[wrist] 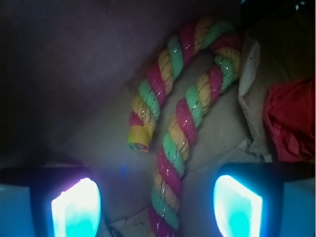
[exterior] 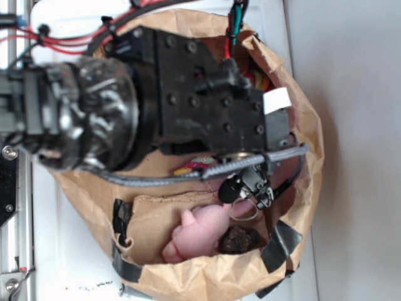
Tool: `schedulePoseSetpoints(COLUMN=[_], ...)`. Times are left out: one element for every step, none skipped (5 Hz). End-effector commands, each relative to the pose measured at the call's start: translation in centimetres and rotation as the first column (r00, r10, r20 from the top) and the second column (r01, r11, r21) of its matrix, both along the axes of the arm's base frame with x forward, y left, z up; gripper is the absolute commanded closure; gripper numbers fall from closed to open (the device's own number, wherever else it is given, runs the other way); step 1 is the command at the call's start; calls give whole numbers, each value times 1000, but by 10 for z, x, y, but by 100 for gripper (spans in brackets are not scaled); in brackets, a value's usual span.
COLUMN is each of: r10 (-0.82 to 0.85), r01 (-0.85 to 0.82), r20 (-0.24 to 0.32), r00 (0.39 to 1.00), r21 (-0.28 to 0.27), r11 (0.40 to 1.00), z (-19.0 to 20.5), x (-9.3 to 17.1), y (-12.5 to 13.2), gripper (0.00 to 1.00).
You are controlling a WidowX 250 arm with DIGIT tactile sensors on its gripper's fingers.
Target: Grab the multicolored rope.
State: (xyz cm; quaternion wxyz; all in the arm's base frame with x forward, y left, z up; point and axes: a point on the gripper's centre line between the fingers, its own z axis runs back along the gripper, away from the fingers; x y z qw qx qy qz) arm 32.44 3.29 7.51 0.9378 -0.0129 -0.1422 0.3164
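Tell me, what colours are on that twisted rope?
Red-pink, yellow and green spiral stripes on the multicolored rope, clearest in the wrist view.

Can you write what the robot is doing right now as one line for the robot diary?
phase: approach | gripper: open, above multicolored rope | rope: bent, in paper bag, not held | nearby: pink plush

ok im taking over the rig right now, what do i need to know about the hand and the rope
Hand: open, empty, lowered inside the brown paper bag, fingers either side of the rope but not touching.
Rope: the thick twisted red, yellow and green rope lies bent in a U on the bag floor, one yellow end free, red crumpled paper beside it.
Done: hand lined up over the long strand.
Left: descend, close on the rope, lift.
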Motion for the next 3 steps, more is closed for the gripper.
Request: schedulePoseSetpoints(r10=[53, 48, 55], r01=[-53, -48, -56], r20=[55, 60, 62], r00=[997, 997, 997], r21=[9, 2, 18], r11=[999, 999, 998], z=[10, 4, -4], x=[7, 4, 3], y=[-2, 1, 2], gripper=[0, 0, 0])
